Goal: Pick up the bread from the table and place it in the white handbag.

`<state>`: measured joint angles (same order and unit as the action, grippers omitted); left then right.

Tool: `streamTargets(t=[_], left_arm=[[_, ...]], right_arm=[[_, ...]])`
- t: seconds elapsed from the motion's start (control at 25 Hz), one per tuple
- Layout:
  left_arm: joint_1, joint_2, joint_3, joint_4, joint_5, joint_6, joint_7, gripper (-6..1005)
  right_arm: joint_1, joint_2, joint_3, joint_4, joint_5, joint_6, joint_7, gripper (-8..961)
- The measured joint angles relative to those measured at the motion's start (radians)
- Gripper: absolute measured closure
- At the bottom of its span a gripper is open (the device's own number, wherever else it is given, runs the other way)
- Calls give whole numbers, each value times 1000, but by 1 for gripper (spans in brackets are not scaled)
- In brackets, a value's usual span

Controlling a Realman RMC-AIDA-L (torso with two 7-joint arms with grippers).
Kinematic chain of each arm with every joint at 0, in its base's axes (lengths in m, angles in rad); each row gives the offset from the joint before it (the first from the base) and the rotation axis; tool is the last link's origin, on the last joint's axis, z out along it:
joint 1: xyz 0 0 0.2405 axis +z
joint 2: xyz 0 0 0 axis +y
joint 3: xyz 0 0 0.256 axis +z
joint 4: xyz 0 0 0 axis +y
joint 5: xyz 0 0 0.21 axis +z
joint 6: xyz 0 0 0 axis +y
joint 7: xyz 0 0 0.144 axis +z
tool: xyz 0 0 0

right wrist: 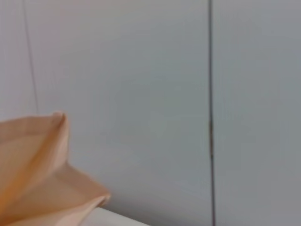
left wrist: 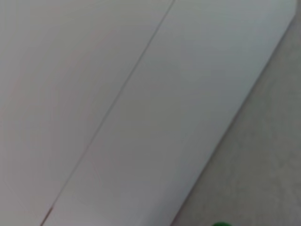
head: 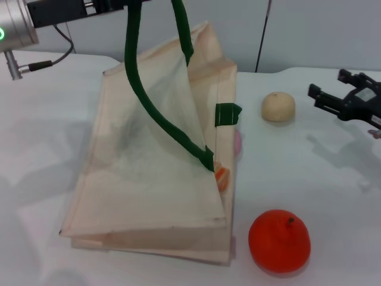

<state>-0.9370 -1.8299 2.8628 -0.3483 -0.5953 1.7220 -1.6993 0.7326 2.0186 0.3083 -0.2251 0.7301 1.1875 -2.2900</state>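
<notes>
The white handbag (head: 149, 179) lies on the table, its upper side pulled up by a dark green strap (head: 134, 65) that runs to my left arm (head: 59, 12) at the top edge. Only an orange-and-cream striped end of the bread (head: 221, 176) shows, at the bag's right edge under the lifted side. My right gripper (head: 328, 85) is open and empty, above the table at the far right, well clear of the bag. The bag's raised cloth corner (right wrist: 42, 165) shows in the right wrist view. A bit of green strap (left wrist: 221, 224) shows in the left wrist view.
A small round tan bun (head: 278, 106) sits right of the bag, near my right gripper. An orange fruit (head: 279, 241) lies at the front right. A pink ball (head: 237, 143) peeks out beside the bag's right edge. A cable (head: 53, 59) trails at the back left.
</notes>
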Motion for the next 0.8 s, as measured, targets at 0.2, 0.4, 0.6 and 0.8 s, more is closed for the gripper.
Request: streamTargets(t=[0.2,0.4,0.6,0.8], left_arm=[[-3,-1,1,-1,53,-57,-27,880],[-20,-8,1,-2,113,-117,-40,771],[-42,-11,1,-2,200,-172,-77,570],[-48,-24,-1,-2,198,-227,-54,414]], right_arm=[[-16,0,3,1,34,0,-21,74],[-18,1,4,5,42,1,-29,74],[-18,2,4,7,48,1,-32,74],[-22,2,13,7,49,1,-36,74]])
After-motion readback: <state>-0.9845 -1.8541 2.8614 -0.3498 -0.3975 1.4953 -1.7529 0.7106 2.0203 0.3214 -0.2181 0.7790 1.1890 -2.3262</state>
